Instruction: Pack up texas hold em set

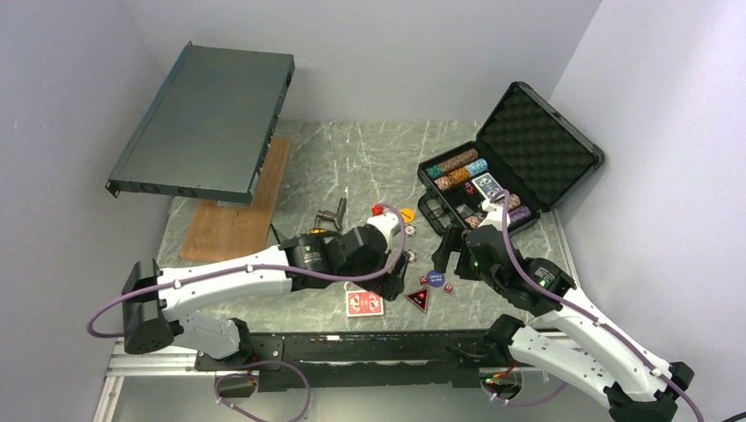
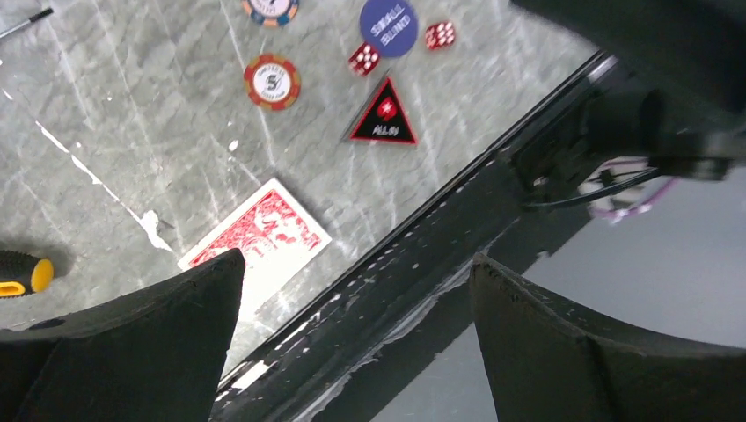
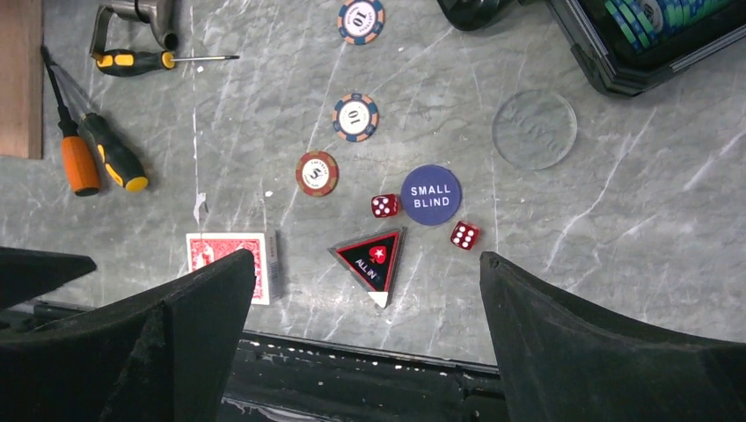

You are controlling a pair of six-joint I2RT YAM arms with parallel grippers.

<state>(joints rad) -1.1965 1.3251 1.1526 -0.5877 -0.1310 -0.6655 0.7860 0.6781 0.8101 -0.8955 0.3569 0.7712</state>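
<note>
Black fingers of the right gripper fill the lower edge of the right wrist view. They are spread fully and hold nothing, a wide stance that suits an approach to the small loose pieces framed between them. At centre frame, on the grey marble-patterned table, lie a black triangular "ALL IN" button, a blue round "SMALL BLIND" button and two red dice. Three striped poker chips run toward the top, with a clear round disc at upper right. A red-backed card deck sits at lower left, just beside one finger.

The left gripper, likewise released and empty, looks down over the same deck and the table's near edge. In the top view the black hard plastic case stands at upper right. Its foam-lined lid leans back open so the tray is reachable, and rows of chips already fill part of it. By this layout, packing is judged partly done, since the loose pieces near the arms lie outside the case. Orange-handled screwdrivers, a wooden board and a tilted dark-grey metal rack unit at the left take no part.
</note>
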